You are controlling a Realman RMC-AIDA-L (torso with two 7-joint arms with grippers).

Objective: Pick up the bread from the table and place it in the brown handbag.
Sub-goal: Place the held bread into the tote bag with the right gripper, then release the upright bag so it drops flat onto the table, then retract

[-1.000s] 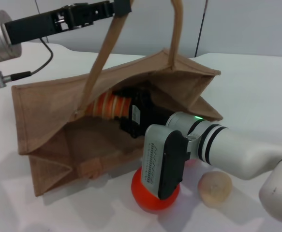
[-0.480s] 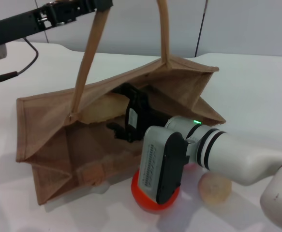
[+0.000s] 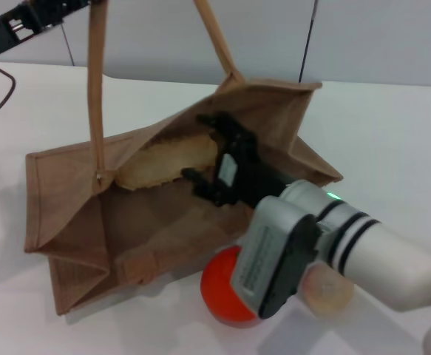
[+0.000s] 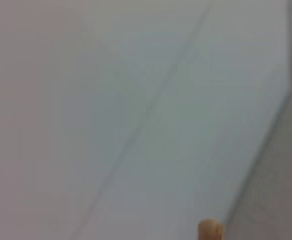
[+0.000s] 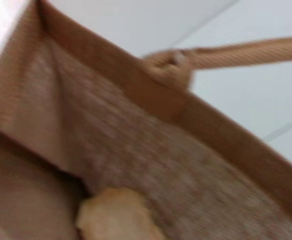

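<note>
The brown handbag (image 3: pixel 75 222) lies on its side on the white table (image 3: pixel 392 133), its mouth open toward me. The bread (image 3: pixel 160 164) lies inside it, showing its pale tan side; its end also shows in the right wrist view (image 5: pixel 113 217). My right gripper (image 3: pixel 202 148) is at the bag's mouth, open, with its black fingers (image 3: pixel 219 122) spread around the bread's near end. My left gripper (image 3: pixel 49 11), at the top left edge, is shut on one handle (image 3: pixel 95 89) and holds it up. A bit of handle shows in the left wrist view (image 4: pixel 211 231).
A red-orange ball (image 3: pixel 221 288) sits on the table just in front of the bag, under my right arm. A round beige ball (image 3: pixel 332 294) lies to its right, partly hidden by the arm. The other end of the held handle (image 3: pixel 216 41) rises behind.
My right gripper has opened and let go of the bread, which now lies in the bag pale side up. My left gripper has moved left with the handle.
</note>
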